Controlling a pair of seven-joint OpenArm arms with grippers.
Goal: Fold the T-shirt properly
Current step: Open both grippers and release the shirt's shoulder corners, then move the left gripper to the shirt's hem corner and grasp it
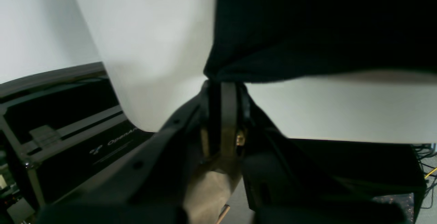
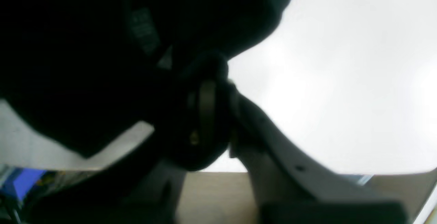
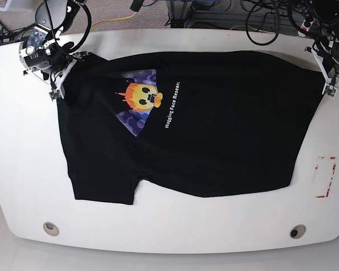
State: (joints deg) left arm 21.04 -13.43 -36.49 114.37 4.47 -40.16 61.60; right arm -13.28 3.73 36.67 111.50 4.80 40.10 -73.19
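Left wrist view: left end effector (image 1: 223, 82) clenched on a bunched edge of the black T-shirt (image 1: 307, 29), cloth spreading up and to the right over the white worktop (image 1: 153, 46). Dark case (image 1: 68, 121) with pale lettering beyond the worktop edge.

Right wrist view: right end effector (image 2: 208, 77) pressed into a dark fold of the T-shirt (image 2: 85, 63), with a small sewn label visible on the cloth; blurred, so cannot tell whether clenched or released.

Base view: T-shirt (image 3: 214, 130) spread across the worktop (image 3: 169, 226) with its far edge held up, orange-yellow face print and white text toward the picture's left. Left end effector (image 3: 329, 90) at the shirt's right edge, right end effector (image 3: 55, 93) at the shirt's left upper corner. Red and white marker (image 3: 325, 176) on the worktop, apart from the cloth. Cables (image 3: 260, 22) on the floor behind.
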